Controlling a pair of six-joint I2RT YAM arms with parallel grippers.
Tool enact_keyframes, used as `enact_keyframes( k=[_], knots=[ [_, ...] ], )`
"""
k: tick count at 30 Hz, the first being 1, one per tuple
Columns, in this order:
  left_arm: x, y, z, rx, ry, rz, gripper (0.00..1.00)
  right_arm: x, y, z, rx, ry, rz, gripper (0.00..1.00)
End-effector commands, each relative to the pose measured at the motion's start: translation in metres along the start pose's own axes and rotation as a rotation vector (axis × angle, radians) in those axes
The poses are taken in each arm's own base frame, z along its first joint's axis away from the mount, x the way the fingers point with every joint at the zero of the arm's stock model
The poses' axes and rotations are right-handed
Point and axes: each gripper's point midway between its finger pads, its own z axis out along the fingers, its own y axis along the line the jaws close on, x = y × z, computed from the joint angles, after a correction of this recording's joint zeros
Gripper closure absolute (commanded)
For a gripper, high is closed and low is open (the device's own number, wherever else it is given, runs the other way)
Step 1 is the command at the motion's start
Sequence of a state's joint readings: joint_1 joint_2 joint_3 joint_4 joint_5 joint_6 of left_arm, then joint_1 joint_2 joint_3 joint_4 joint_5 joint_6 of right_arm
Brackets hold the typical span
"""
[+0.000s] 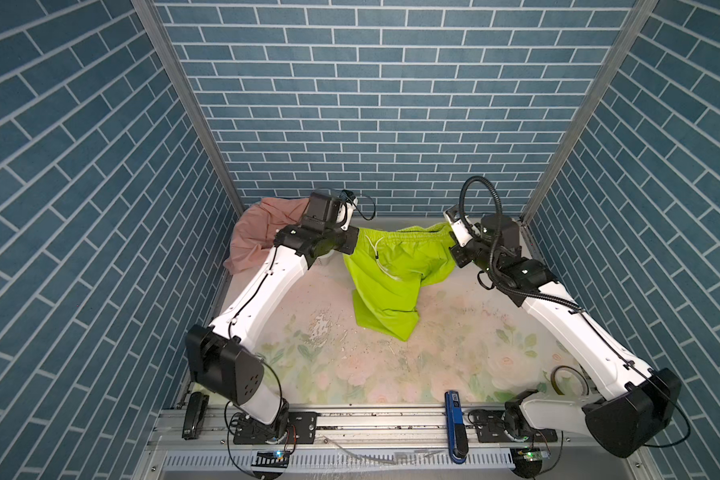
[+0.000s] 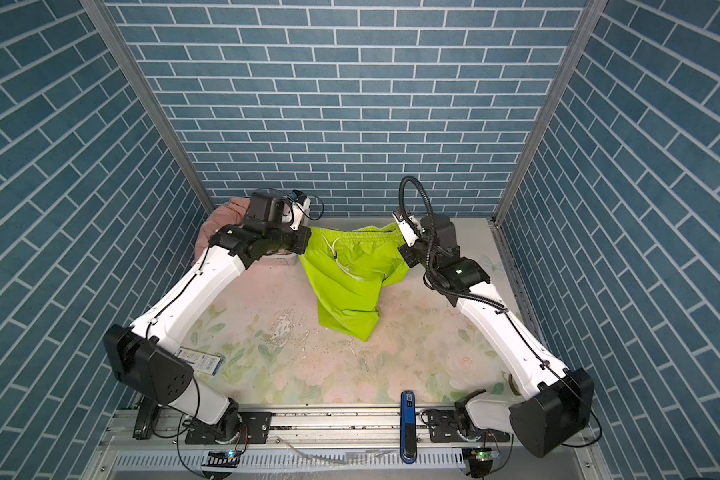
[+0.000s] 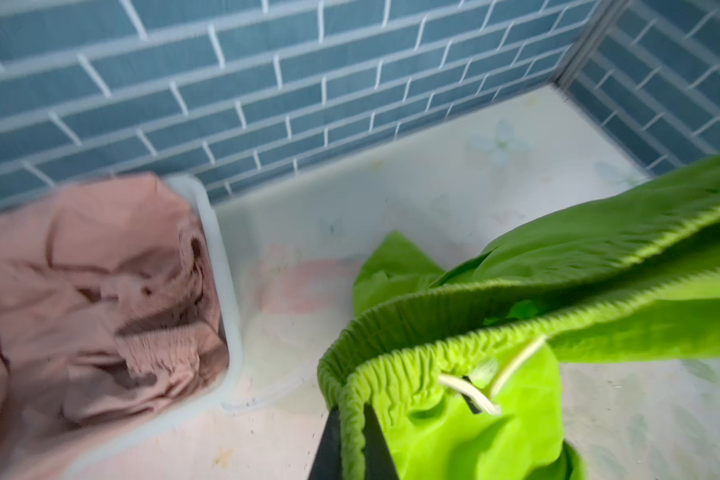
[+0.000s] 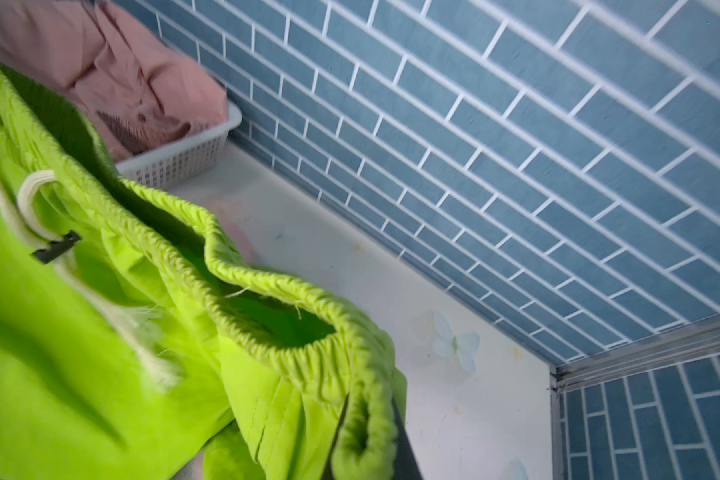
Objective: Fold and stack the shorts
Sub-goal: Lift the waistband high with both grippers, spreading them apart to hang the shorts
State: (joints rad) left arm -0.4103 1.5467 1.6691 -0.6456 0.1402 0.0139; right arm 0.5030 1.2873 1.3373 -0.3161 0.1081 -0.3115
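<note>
tabletop (image 1: 454,353) | lime-green shorts (image 1: 391,270) lifted over its far half, waistband running left-right, legs trailing toward near edge | pink shorts (image 1: 250,237) heaped in basket (image 4: 184,160), far left | left tool (image 3: 352,440) pinched onto waistband's left end | right tool (image 4: 368,444) pinched onto its right end

Robot lab test cell, not domestic room. Surface (image 1: 391,374): worn floral-print sheet. Enclosing surface on three sides: blue brick-pattern panels (image 1: 391,104) framed by aluminium posts (image 1: 190,104). Along surface's near edge: aluminium rail (image 1: 371,424) with bolted arm bases (image 1: 258,428), slotted cable duct (image 1: 391,460), lit circuit boards (image 1: 277,455).
</note>
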Motion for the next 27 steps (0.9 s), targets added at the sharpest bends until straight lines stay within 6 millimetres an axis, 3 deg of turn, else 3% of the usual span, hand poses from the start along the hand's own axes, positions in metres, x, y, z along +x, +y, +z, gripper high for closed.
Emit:
enact_keyframes(
  k=[1, 4, 6, 9, 13, 18, 23, 27],
  knots=[
    [-0.019, -0.013, -0.036, 0.066, -0.041, 0.124, 1.0, -0.024, -0.02, -0.016, 0.035, -0.016, -0.011, 1.0],
    [-0.046, -0.009, -0.072, 0.019, -0.107, 0.191, 1.0, -0.059, -0.052, -0.044, 0.084, -0.115, 0.019, 1.0],
    [-0.061, -0.006, -0.097, -0.012, -0.142, 0.225, 1.0, -0.079, -0.062, -0.059, 0.054, -0.177, 0.044, 1.0],
    [-0.078, -0.01, -0.125, -0.016, -0.189, 0.256, 1.0, -0.099, -0.055, -0.067, -0.044, -0.224, 0.029, 1.0],
    [-0.091, -0.015, -0.147, -0.001, -0.214, 0.257, 1.0, -0.113, -0.051, -0.086, -0.099, -0.256, 0.018, 1.0],
    [-0.096, -0.01, -0.177, -0.043, -0.211, 0.208, 1.0, -0.13, -0.049, -0.132, -0.169, -0.322, 0.038, 1.0],
    [-0.085, -0.019, -0.207, -0.012, -0.227, 0.136, 1.0, -0.136, -0.042, -0.181, -0.2, -0.364, 0.023, 1.0],
    [-0.076, -0.027, -0.226, 0.019, -0.253, 0.091, 1.0, -0.136, -0.046, -0.2, -0.158, -0.386, 0.033, 1.0]
  ],
)
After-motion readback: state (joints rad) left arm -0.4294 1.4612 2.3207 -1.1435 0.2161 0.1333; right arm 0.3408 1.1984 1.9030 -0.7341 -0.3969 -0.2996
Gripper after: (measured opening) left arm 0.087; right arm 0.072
